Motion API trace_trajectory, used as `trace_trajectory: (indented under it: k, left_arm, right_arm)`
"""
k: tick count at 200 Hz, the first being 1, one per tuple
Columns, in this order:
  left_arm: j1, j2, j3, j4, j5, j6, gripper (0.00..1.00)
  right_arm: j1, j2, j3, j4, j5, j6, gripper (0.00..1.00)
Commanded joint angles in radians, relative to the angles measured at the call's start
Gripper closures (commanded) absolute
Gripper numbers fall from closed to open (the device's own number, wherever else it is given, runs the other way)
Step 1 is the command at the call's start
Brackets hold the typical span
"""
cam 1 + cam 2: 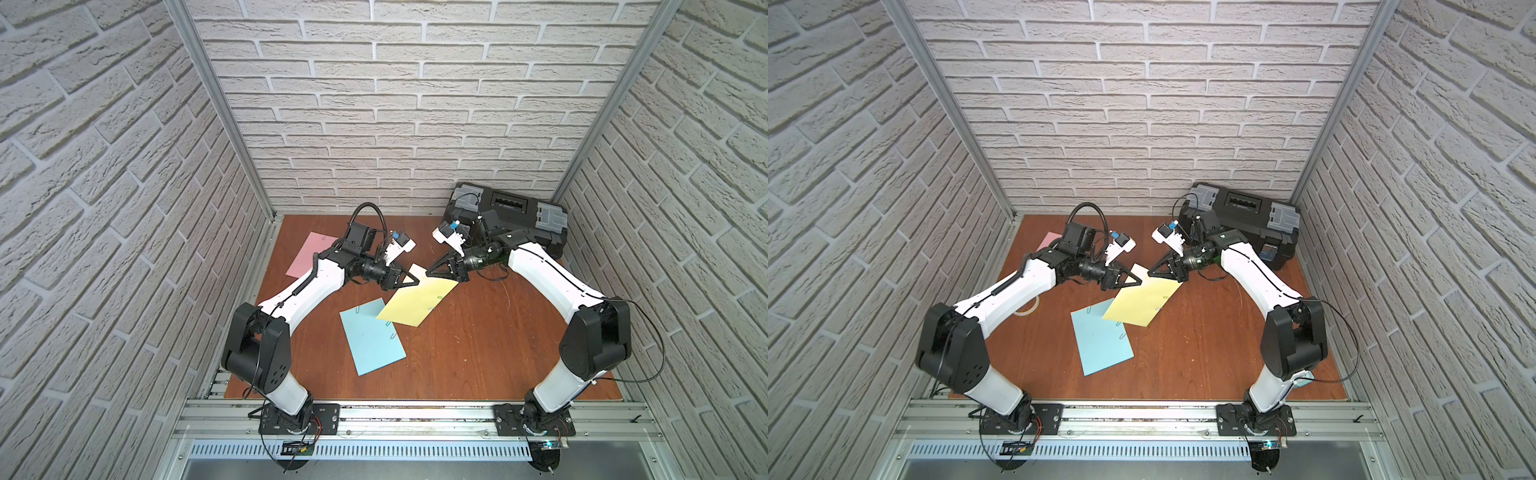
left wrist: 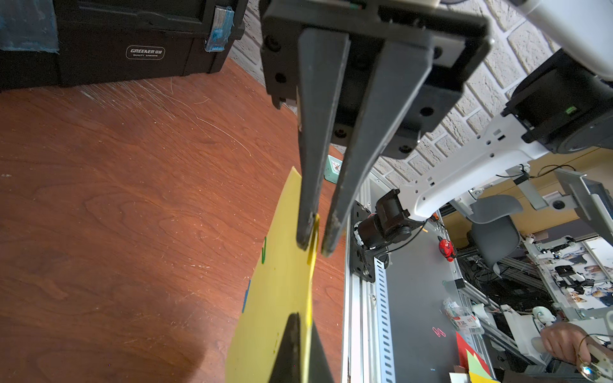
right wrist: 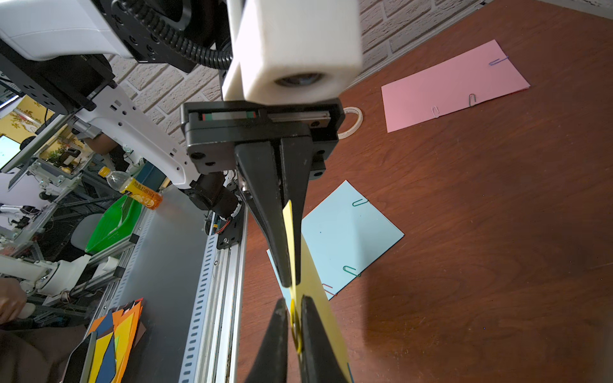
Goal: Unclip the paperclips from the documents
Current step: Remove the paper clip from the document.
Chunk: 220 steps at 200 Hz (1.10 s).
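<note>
Tapered fingers (image 3: 277, 335) of the right gripper (image 3: 294, 301) are set close around a yellow wire paperclip (image 3: 295, 326), grip uncertain; the thin yellow sheet (image 3: 313, 282) is clamped by the left gripper (image 3: 292, 282).

Both top views look steeply down from high above the front rail (image 1: 415, 415), taking in the whole table (image 1: 478, 353) and both arms from nearly the same spot. Each wrist camera sits close behind its own jaws and looks along them at the other gripper, so the left gripper (image 3: 291, 283), right gripper (image 2: 315, 248) and yellow sheet (image 2: 278, 298) between them appear in all four views.
</note>
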Motion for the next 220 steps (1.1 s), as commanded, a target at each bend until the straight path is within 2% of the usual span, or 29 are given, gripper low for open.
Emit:
trace_trajectory:
  k: [1,30,102,220]
  left_arm:
    - [0.006,-0.034,0.023,-0.002,0.032,0.024,1.0]
    - [0.007,-0.031,0.024,-0.007,0.035,0.027,1.0]
    - [0.008,-0.018,0.029,-0.036,0.035,0.047,1.0]
    - [0.008,0.007,0.037,-0.085,0.033,0.085,1.0]
  right_arm:
    - [0.005,-0.001,-0.013,-0.004,-0.024,-0.017,0.89]
    - [0.0,-0.003,-0.01,0.002,-0.03,-0.013,0.93]
    - [-0.022,-0.003,-0.007,0.035,-0.077,0.028,0.93]
    - [-0.038,0.01,0.007,0.036,-0.088,0.048,0.94]
